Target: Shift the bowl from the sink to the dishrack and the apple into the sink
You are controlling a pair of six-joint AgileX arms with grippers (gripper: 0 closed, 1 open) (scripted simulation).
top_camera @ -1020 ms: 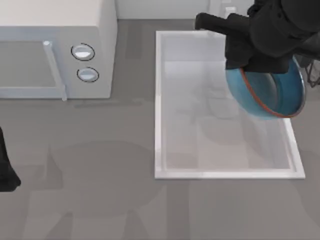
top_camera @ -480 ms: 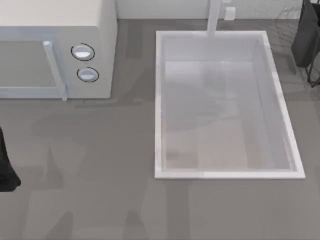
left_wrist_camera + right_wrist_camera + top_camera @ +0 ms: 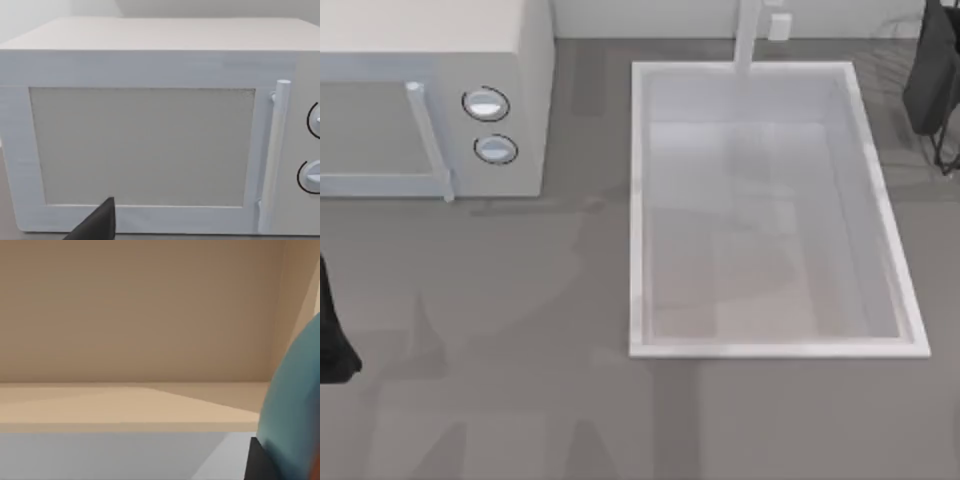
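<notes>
sink (image 3: 638, 215) basin holds nothing | bowl (image 3: 292, 405) close against right tool, grip state can't tell | left tool tip (image 3: 97, 224) facing microwave (image 3: 150, 130), parked, can't tell

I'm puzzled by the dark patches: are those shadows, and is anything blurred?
Top view: soft grey shadows cross the grey table and the white rectangular sink. Right wrist view: the glossy blue bowl sits close at the edge, smeared. Left wrist view: the white microwave is evenly lit.

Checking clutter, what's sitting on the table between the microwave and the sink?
Nothing: in the top view, the grey table between the microwave and the sink is bare, apart from faint shadows.
</notes>
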